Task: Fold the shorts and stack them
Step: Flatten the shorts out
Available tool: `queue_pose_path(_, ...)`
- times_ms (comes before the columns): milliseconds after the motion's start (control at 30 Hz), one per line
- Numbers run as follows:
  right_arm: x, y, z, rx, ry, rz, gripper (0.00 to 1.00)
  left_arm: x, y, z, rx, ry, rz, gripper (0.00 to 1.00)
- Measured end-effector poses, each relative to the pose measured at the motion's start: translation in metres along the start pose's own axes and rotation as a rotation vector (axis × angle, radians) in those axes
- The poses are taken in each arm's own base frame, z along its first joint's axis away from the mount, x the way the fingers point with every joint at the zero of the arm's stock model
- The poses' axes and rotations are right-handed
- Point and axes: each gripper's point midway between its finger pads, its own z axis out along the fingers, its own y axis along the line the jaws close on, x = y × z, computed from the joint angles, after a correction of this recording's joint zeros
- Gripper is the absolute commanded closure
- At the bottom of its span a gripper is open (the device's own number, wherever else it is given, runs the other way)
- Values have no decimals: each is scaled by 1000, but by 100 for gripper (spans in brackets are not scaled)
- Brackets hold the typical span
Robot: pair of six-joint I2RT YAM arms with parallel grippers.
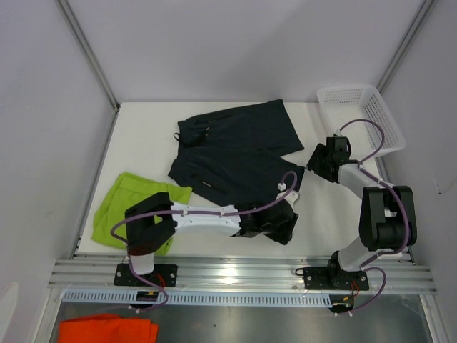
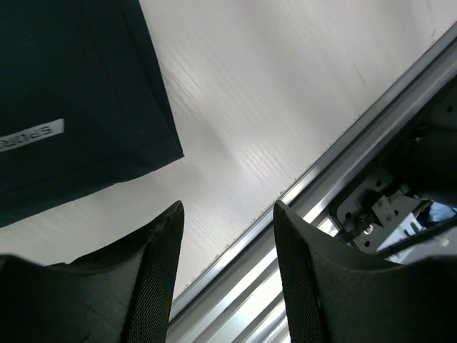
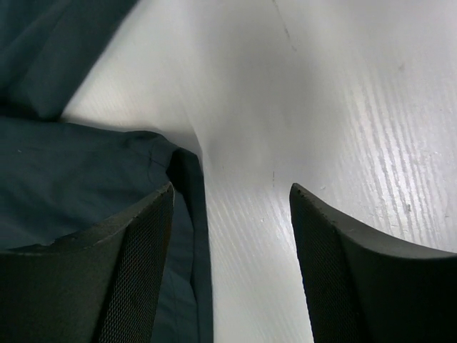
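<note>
dark shorts (image 1: 235, 153): smooth matt cloth, soft creases | green shorts (image 1: 118, 199): matt cloth | table (image 2: 271, 107): white, fine wood-grain, slight sheen | rail (image 1: 243, 275): ribbed bare metal, satin | basket (image 1: 385, 120): white plastic lattice | finger pads (image 2: 153, 286): black, fine mesh texture, matt | orange cloth (image 1: 107, 330): matt fabric

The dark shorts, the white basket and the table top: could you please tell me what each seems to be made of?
Dark shorts: thin matte fabric, probably synthetic; soft folds, stitched hem, printed label. Basket: white, likely moulded plastic; open lattice walls. Table top: white with faint grain lines and soft sheen, perhaps laminate.
</note>
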Motion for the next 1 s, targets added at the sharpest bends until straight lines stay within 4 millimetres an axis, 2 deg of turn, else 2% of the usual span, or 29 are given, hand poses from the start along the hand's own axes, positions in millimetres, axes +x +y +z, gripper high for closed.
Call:
queue_pose_path(133, -8, -12, -10, -11, -20, 64, 34, -28, 6, -29, 21, -39, -22, 43)
queue_pose_path(233, 1, -18, -24, -46, -18, 98, 33, -70, 31, -68, 25, -119, -82, 43)
queue_pose_path(333, 17, 3, -43, -139, 8, 87, 33, -119, 89, -119, -27, -256, -182, 42)
queue_pose_path(367, 25, 15, -50, -176, 22, 70, 32, -133, 114, -139, -67, -310, -223, 39)
queue_pose_path(433, 44, 36, -62, -228, 53, 35, 32, -149, 159, -175, -148, -400, -288, 37)
queue_pose_path(467, 57, 47, -69, -252, 73, 14, 31, -151, 176, -189, -180, -427, -316, 32)
queue_pose_path(533, 89, 68, -88, -305, 120, -41, 30, -146, 209, -211, -231, -464, -369, 29)
queue_pose_path(600, 119, 82, -109, -347, 164, -84, 30, -132, 242, -223, -279, -470, -435, 28)
queue_pose_path(667, 139, 88, -126, -377, 191, -89, 34, -113, 275, -229, -336, -456, -508, 25)
queue_pose_path(800, 164, 81, -143, -383, 229, -14, 35, -80, 311, -226, -402, -395, -608, 23)
queue_pose_path(900, 190, 73, -149, -330, 283, 27, 35, -68, 324, -226, -409, -383, -658, 23)
queue_pose_path(1000, 207, 71, -155, -286, 311, 47, 35, -57, 340, -226, -426, -388, -712, 23)
